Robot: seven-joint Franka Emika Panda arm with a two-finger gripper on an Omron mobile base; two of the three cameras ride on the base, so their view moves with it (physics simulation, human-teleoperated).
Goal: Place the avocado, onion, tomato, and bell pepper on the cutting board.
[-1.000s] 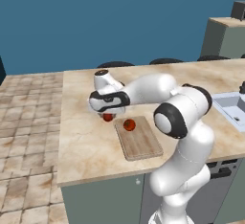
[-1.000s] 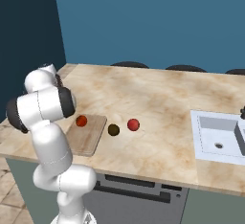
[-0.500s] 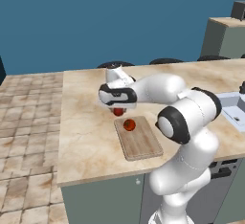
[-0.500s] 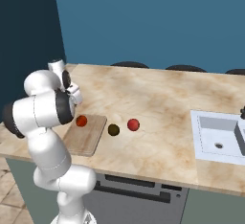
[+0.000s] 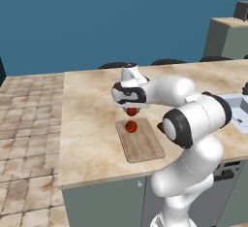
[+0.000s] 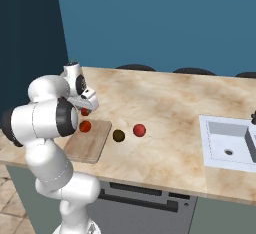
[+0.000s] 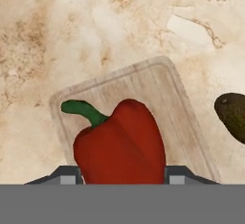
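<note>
Red pepper: the pepper (image 5: pixel 131 111) was clamped between the two fingers of the gripper (image 7: pixel 123 176), lifted clear of the table (image 5: pixel 87 124), with its green stem pointing sideways in the hand view.

Gripper state: it was closed on the pepper with the fingers still wide apart, with a dark tip showing at each side of the fruit.

Change: over the last second the arm swung the pepper from beside the board's far corner to a spot above the board (image 5: pixel 141 142). Nothing else in the scene shifted.

Pepper vs board: it hung over the far end of the board, not touching it. In the hand view the wood lay directly beneath it.

Tomato: the tomato (image 5: pixel 131 126) sat on the far half of the board, just on the near side of the hanging pepper.

Avocado: the avocado (image 6: pixel 118 136) lay on the table just off the board's sink-side edge.

Onion: the onion (image 6: pixel 139 130) lay on the table past the avocado, further from the board.

Progress: one of the four was on the board and a second had arrived over it, so the carry seemed nearly done.

Next, as judged: the move called for lowering and letting go on bare wood.

Risk: the tomato sat close, so a drop might nudge it or let either one roll.
</note>
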